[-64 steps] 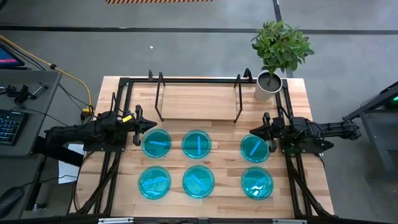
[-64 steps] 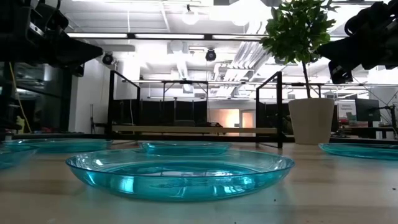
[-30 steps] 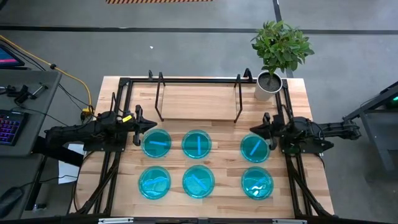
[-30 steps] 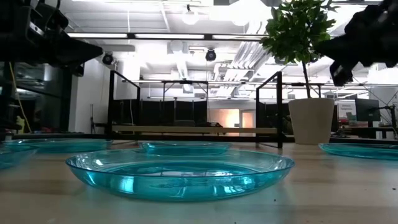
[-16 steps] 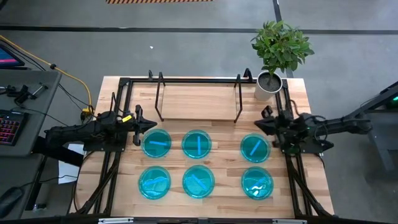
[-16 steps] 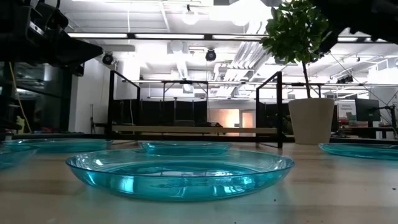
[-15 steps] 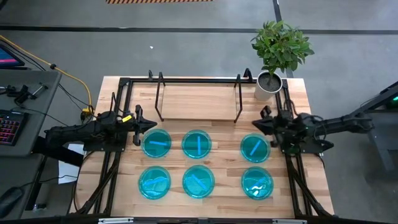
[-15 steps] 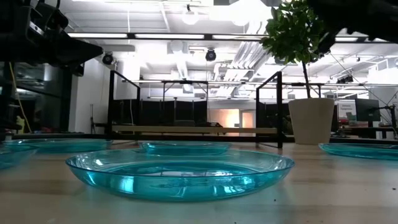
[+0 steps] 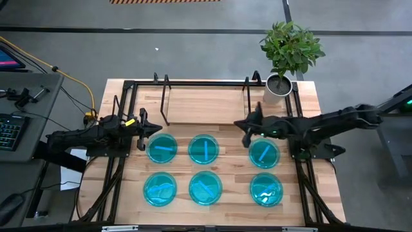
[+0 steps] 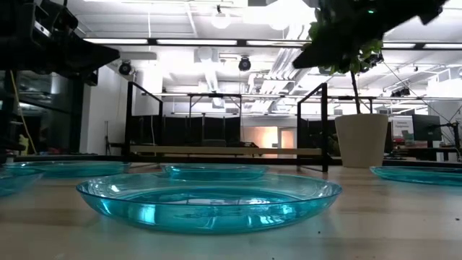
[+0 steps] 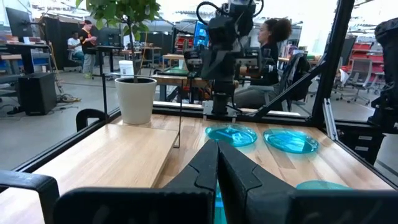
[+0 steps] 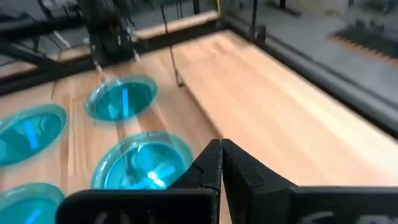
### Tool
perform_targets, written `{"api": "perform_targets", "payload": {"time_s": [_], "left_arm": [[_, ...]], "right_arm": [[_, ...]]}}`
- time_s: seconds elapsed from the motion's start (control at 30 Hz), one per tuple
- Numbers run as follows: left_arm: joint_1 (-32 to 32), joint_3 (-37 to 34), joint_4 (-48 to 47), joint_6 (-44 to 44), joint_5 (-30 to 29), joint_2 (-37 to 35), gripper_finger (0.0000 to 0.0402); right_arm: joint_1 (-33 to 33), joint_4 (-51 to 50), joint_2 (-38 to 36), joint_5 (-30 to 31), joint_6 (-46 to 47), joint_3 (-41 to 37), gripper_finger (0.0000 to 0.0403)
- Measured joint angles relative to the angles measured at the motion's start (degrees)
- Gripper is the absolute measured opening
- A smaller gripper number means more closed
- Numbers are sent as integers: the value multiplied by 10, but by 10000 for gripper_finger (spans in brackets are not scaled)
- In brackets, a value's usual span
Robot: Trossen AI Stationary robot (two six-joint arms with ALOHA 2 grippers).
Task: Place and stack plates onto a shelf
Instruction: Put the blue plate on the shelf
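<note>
Six cyan plates lie flat on the table in two rows of three: far row (image 9: 162, 148), (image 9: 203, 149), (image 9: 262, 153), near row (image 9: 159, 189), (image 9: 205, 189), (image 9: 266, 189). The shelf (image 9: 205, 106) stands beyond them, a light board with black wire frames at both ends, nothing on it. My right gripper (image 9: 239, 125) is shut and empty, raised above the table between the far middle and far right plates, near the shelf's right frame; in its wrist view (image 12: 221, 147) the shelf board (image 12: 280, 93) lies ahead. My left gripper (image 9: 156, 130) is shut and empty, beside the far left plate.
A potted plant (image 9: 283, 58) stands at the table's far right corner, just past the shelf. A black metal frame (image 9: 129, 87) runs along the table's edges. A seated person (image 11: 267, 43) shows in the room beyond the right arm. A desk with a keyboard (image 9: 9, 129) stands off the left side.
My right arm has reached out from the table's right edge toward the left, rising, so its shut gripper has passed over the far right plate's far edge and now hangs near the shelf's right frame. The plates and my left arm have stayed put.
</note>
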Motion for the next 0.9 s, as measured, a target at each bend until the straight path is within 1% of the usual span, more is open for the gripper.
{"api": "perform_targets", "payload": {"time_s": [0.07,0.17,0.33,0.43,0.6,0.77,0.9], "left_arm": [[0,0,0,0,0,0,0],[0,0,-1,0,0,0,0],[0,0,-2,0,0,0,0],[0,0,-2,0,0,0,0],[0,0,-2,-1,0,0,0],[0,0,-2,0,0,0,0],[0,0,-2,0,0,0,0]], "right_arm": [[0,-5,39,-15,30,26,16],[0,-6,95,-45,88,50,51],[-2,-8,184,-91,207,61,124],[-5,-8,231,-120,284,61,148],[-5,9,304,-130,338,61,154],[-4,91,371,-164,350,61,154],[-5,136,398,-167,362,61,154]]}}
